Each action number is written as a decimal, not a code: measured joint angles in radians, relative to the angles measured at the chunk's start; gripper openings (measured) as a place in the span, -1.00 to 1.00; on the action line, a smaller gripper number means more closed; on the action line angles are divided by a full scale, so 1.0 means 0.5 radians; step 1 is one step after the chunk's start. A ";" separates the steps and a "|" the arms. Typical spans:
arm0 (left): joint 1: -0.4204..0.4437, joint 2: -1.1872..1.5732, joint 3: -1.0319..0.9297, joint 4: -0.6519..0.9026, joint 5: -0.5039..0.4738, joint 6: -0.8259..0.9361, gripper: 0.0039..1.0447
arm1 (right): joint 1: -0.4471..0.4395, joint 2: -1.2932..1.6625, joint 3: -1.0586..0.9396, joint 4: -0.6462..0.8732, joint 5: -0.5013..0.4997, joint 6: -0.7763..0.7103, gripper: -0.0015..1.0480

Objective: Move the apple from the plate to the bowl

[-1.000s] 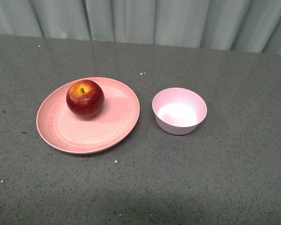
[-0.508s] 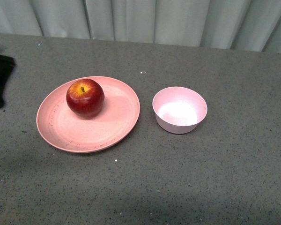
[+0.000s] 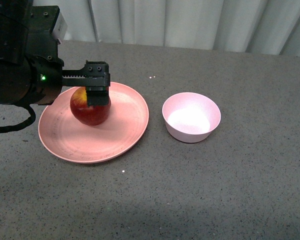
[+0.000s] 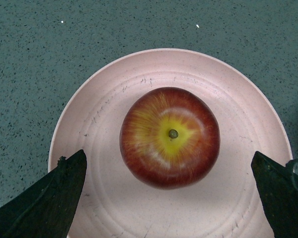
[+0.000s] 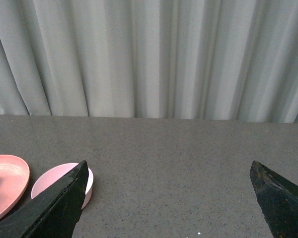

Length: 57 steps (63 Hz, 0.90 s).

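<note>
Apple (image 4: pixel 170 136) is resting on the plate (image 4: pixel 104 114), ungrasped, while the left gripper (image 4: pixel 168 152) is hovering over it with jaws spread wide. The bowl (image 3: pixel 190 134) beside the plate is standing empty, so grasping, carrying and releasing are all lying ahead.

— Soft, even light from above; the bowl (image 3: pixel 190 136) glares white inside
— And the apple (image 4: pixel 170 137) has only a mild sheen, its shadow on the plate (image 3: pixel 125 125) faint
— The front view is sharp, with a dim band across the near counter (image 3: pixel 215 190)
— The left wrist view tints that counter teal, and the left gripper (image 4: pixel 166 157) is flat black, no detail
— Same for the right gripper (image 5: pixel 169 166); the curtain (image 5: pixel 149 59) behind is evenly lit, a little soft
</note>
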 joint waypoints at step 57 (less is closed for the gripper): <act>0.016 0.406 0.427 -0.256 0.006 0.040 0.68 | 0.000 0.000 -0.001 0.000 0.000 0.000 0.82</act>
